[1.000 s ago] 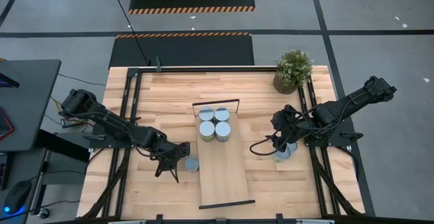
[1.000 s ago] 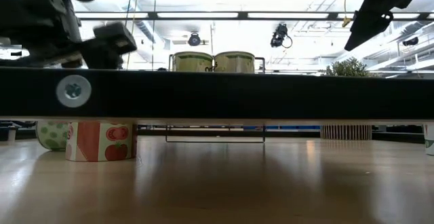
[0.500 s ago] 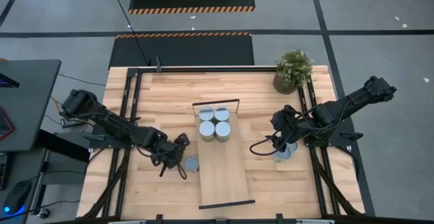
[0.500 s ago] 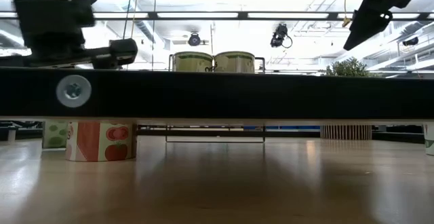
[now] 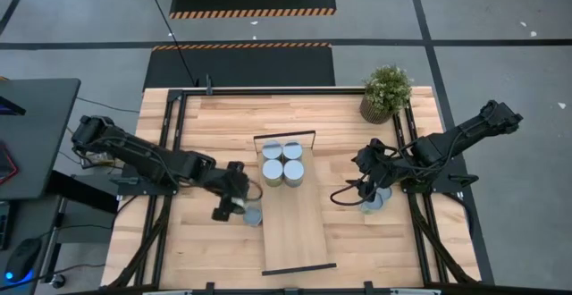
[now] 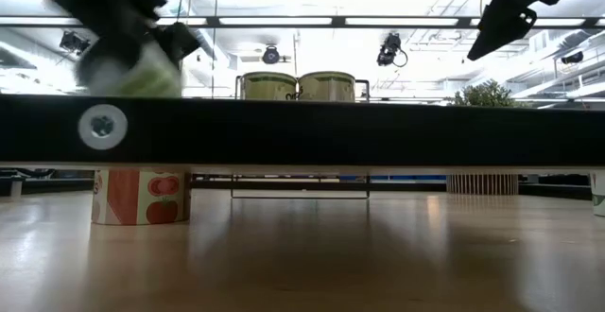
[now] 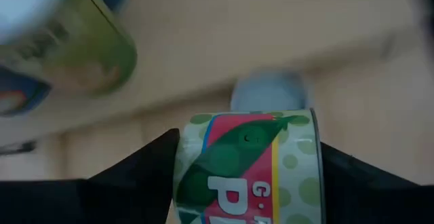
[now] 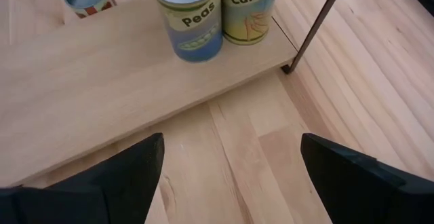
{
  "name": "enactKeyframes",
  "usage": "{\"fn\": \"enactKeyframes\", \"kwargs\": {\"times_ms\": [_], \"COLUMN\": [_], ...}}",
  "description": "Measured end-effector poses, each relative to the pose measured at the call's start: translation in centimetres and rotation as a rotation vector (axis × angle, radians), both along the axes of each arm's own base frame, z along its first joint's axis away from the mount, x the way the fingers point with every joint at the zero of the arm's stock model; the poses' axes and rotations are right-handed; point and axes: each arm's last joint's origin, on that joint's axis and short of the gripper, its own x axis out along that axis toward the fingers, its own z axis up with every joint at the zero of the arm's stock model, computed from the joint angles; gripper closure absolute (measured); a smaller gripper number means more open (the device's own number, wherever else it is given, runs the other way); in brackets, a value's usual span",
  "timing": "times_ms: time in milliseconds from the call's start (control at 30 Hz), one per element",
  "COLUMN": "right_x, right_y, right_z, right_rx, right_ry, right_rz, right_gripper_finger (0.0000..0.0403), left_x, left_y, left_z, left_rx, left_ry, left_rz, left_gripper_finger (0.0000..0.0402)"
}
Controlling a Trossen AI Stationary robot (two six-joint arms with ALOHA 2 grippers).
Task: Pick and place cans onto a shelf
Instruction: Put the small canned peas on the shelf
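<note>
Holding four cans (image 5: 282, 163): shelf (image 5: 295, 223)

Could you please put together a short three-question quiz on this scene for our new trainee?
1. True or false: the left gripper holds a green can.
2. How many cans stand on the shelf? A two, B four, C six.
3. Fill in: the right gripper has its fingers ___.
Key: 1 true; 2 B; 3 open.
</note>
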Motion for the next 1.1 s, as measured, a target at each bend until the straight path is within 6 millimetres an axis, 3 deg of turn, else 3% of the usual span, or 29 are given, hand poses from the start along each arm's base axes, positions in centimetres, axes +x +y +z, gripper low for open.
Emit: {"fn": "enactKeyframes", "kwargs": {"times_ms": [133,300,567,733,933,1100], "right_x": [0.1,0.1,0.0,-0.1,-0.1,-0.1], "right_y": [0.1,0.1,0.5,0.8,0.9,0.9], "right_z": [0.1,0.1,0.1,0.1,0.2,0.2], "right_rx": [0.006,0.006,-0.007,-0.013,-0.027,-0.034], "right_ry": [-0.013,-0.013,-0.013,-0.012,-0.014,-0.014], "right_rz": [0.0,0.006,0.047,0.069,0.091,0.099], "right_gripper_finger": [0.0048,0.0048,0.0048,0.0048,0.0048,0.0048], "left_x": [1.3,2.7,5.1,6.1,6.8,7.1], "left_y": [0.2,-0.5,-2.3,-3.2,-3.6,-3.6], "left_z": [0.4,-1.4,-1.3,-2.9,-4.7,-4.9], "left_rx": [-0.206,-0.367,-0.615,-0.715,-0.723,-0.63], "left_ry": [-0.078,-0.065,-0.205,-0.162,-0.133,-0.194], "left_rz": [0.242,0.429,0.502,0.599,0.627,0.569], "left_gripper_finger": [0.013,0.0127,0.0135,0.0132,0.0134,0.012]}}
